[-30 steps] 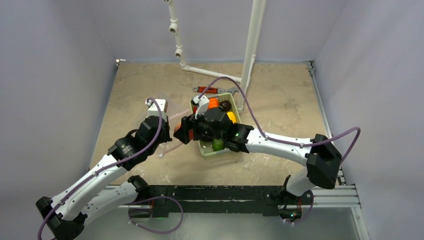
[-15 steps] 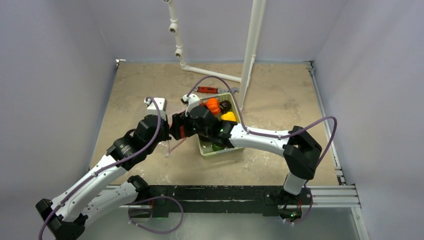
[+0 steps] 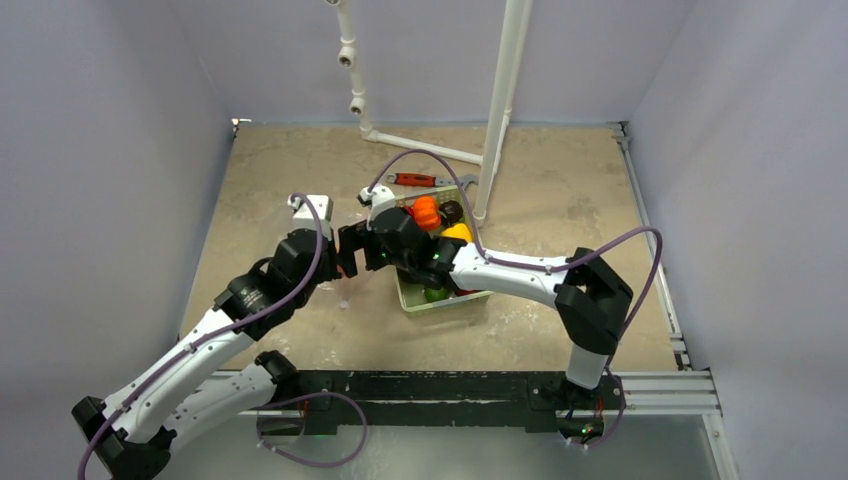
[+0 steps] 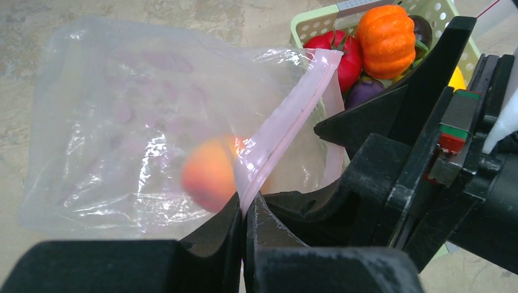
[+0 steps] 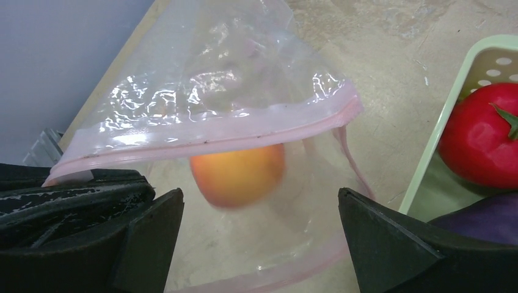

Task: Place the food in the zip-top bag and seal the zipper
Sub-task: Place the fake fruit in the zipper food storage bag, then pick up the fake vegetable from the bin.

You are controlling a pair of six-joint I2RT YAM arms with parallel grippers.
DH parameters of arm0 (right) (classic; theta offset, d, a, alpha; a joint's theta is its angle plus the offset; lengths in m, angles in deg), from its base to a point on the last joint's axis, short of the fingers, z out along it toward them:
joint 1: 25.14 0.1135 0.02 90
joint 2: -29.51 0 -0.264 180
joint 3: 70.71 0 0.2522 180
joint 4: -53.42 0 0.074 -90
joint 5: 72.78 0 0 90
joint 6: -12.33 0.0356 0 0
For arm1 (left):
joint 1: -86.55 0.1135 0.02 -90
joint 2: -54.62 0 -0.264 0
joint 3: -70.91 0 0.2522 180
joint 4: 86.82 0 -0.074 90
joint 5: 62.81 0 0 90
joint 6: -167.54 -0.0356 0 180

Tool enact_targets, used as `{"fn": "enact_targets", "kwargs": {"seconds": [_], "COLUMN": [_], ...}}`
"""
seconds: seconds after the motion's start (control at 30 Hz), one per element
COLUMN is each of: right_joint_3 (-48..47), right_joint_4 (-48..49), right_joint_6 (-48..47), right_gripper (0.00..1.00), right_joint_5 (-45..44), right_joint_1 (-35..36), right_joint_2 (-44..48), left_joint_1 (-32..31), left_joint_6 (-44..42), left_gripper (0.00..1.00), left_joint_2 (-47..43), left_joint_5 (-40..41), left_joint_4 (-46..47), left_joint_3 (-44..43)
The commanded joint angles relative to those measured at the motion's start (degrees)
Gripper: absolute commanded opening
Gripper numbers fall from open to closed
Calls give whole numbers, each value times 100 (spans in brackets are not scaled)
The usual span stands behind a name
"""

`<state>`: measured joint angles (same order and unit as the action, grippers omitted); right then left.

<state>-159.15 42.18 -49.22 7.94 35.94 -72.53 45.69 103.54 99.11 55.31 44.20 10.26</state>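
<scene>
Zip-top bag [image 4: 110,110] on bench [image 3: 560,200], centre of top view, just left of green basket [image 4: 311,24]. Left pincer [image 4: 244,213] clenched on zipper [image 4: 287,116], holding mouth open. Right pincer [image 5: 259,201] released, jaws wide at mouth, nothing between them. Peach-coloured piece [image 5: 238,171] inside bag, blurred. Judged early stage: one piece in. Tomato [image 5: 482,134], orange pumpkin [image 4: 386,33], purple piece [image 4: 365,91], yellow piece [image 3: 457,232] in basket, upper right of left wrist frame. To do: load those, seal zipper.
</scene>
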Motion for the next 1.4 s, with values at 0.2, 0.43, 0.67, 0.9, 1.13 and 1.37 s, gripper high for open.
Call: {"fn": "enact_targets", "kwargs": {"seconds": [0.2, 0.43, 0.67, 0.9, 1.13, 1.37], "right_joint_3": [7, 366, 753, 963, 1051, 731], "right_joint_4": [443, 185, -155, -573, -850, -926], "right_joint_6": [-154, -162, -159, -87, -140, -228], "right_gripper": [99, 98, 96, 95, 95, 92], "right_joint_5": [-83, -363, -948, -1293, -1539, -1807], "right_joint_1": [0, 0, -68, -235, -802, -1212], "right_joint_2": [698, 1097, 1558, 1895, 1905, 1344], "left_joint_1": [52, 104, 131, 145, 155, 182], "left_joint_6": [160, 151, 138, 134, 108, 98], "left_gripper": [0, 0, 0, 0, 0, 0], "left_joint_2": [41, 86, 133, 139, 169, 170], "left_joint_5": [-106, -96, -155, -191, -278, -296], "left_joint_4": [113, 118, 130, 143, 168, 173], "left_joint_3": [20, 13, 12, 18, 21, 15]}}
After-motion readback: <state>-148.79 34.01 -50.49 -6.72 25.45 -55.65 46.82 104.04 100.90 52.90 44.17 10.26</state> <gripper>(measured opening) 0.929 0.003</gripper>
